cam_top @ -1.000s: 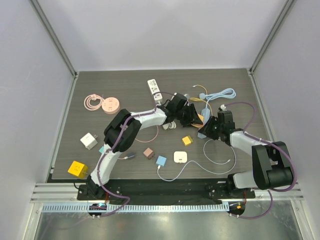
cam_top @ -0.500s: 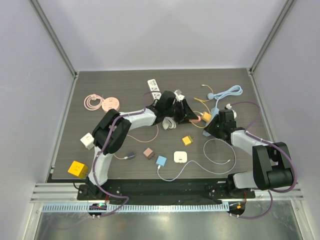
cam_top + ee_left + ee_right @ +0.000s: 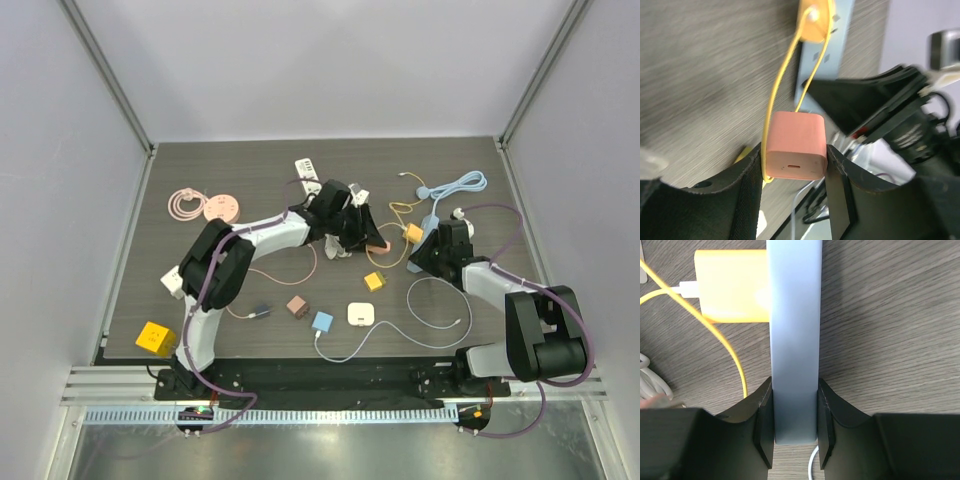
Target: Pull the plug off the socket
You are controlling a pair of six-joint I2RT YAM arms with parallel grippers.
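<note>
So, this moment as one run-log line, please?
left gripper: shut on pink plug | right gripper: shut on blue power strip | pink plug: apart from blue power strip | yellow charger: on strip

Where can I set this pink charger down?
Bare wood: the far edge between the white power strip and the blue cable, and the far-left corner behind the pink socket. Crowded: around the left gripper holding the pink charger, the right gripper on the blue power strip, and the near-centre cubes.

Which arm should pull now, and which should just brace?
Left. The left tool is shut on the pink charger, so it can draw it away. The right tool clamps the blue power strip, likely better suited to bracing.
</note>
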